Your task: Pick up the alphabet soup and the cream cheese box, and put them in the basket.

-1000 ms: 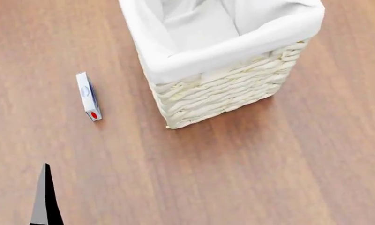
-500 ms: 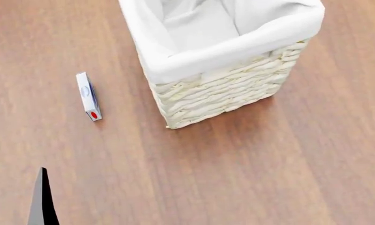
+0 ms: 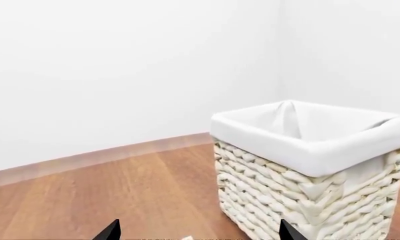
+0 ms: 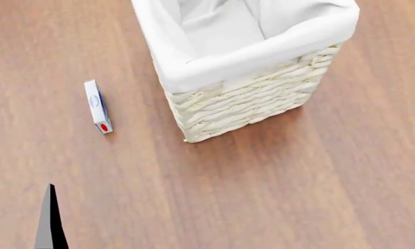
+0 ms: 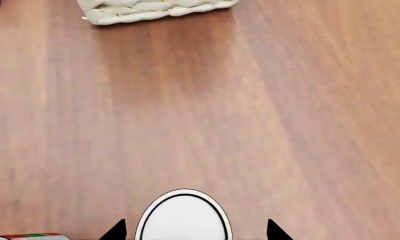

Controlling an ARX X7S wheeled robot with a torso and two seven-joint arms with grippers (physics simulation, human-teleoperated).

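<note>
right end effector point(image 5: 192, 231) brackets a white-topped can point(image 5: 183, 219), grip unclear; left end effector point(image 3: 194, 231) open; both clear of the basket point(image 4: 263, 98)

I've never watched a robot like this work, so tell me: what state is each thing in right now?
basket: upright on the floor, liner folded over its rim, nothing visible inside.
cream cheese box: on its edge on the floor, left of the basket, untouched.
can: upright between the right gripper's open tips; label hidden.
left gripper: open, empty, facing the basket.
</note>
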